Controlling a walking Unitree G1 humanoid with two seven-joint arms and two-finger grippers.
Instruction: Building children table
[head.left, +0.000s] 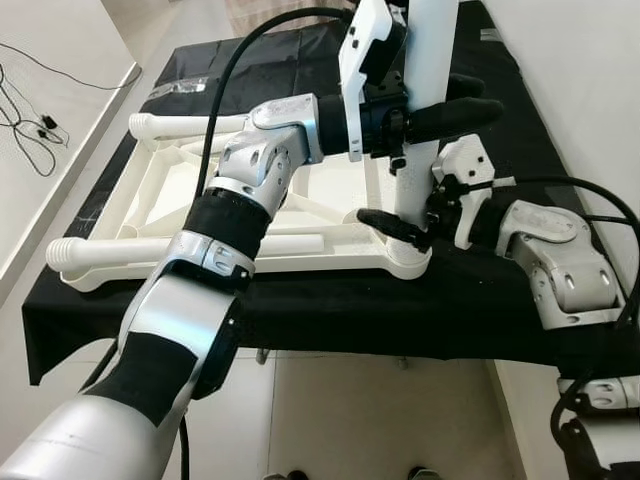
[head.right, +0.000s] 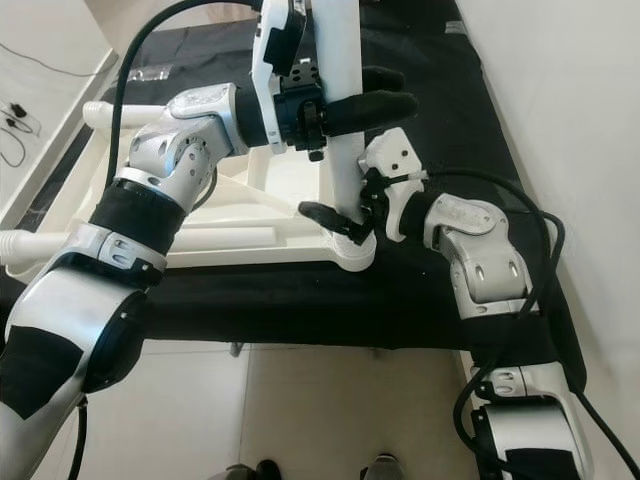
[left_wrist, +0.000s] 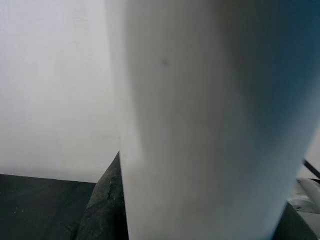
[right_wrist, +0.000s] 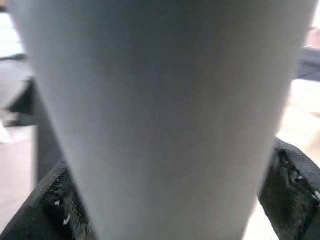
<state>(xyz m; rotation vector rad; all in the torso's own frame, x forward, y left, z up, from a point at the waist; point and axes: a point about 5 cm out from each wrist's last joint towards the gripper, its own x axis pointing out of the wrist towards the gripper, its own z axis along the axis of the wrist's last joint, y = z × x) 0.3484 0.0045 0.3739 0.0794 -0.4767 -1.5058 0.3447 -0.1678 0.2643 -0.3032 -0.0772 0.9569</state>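
So there's a white plastic kids' table top (head.left: 300, 215) lying upside down on a desk (head.left: 480, 300) covered in black cloth. One white leg (head.left: 425, 110) stands upright at the near right corner of the upside-down top, its bottom end sitting in the corner socket (head.left: 405, 260).

The left pincer (head.left: 440, 105) is clamped on that upright leg about halfway up, one black finger (head.left: 455, 117) showing across the front of it. The right pincer (head.left: 410, 222) is clamped on the same leg right down at the bottom, just above the socket, with one finger (head.left: 392, 226) wrapped across the front. Both wrist views are super close up on the white leg with black finger pads either side of it.

Two more white legs are lying flat on the left side: one (head.left: 185, 125) at the far edge of the top, and one (head.left: 185, 250) along the near edge with its ribbed screw end poking out to the left. Pale floor (head.left: 330, 420) below the desk.
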